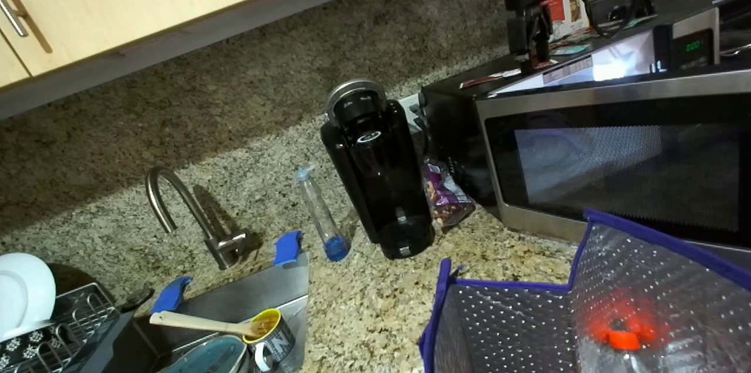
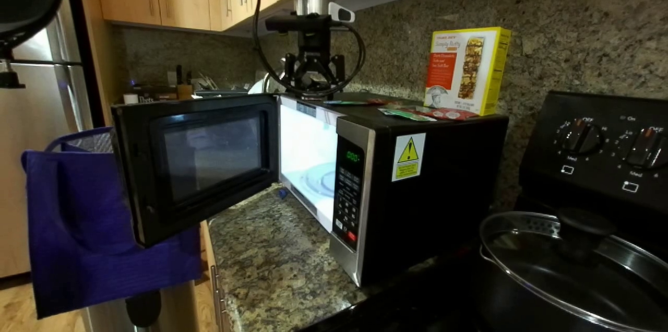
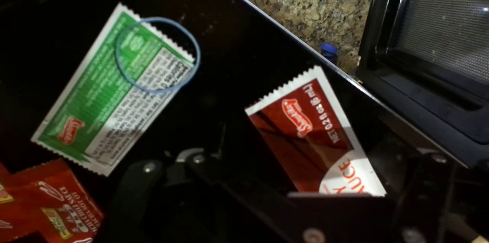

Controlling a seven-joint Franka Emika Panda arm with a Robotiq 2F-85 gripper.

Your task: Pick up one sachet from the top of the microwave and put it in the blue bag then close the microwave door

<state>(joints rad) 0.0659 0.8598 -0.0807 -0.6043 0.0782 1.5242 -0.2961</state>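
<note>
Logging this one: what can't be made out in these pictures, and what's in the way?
Dark red sachet: lower end covered by the gripper in the wrist view; contact unclear.
Green sachet: most fine print blurred in the wrist view.
Blue bag: partly behind the open microwave door in an exterior view.
Bottle: cut off by the bottom edge in an exterior view.
White plate: cut by the left edge, exterior view.

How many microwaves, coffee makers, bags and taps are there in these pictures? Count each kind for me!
Microwave: 1
Coffee maker: 1
Bags: 2 (blue bag, purple snack bag)
Tap: 1
Total: 5
</note>
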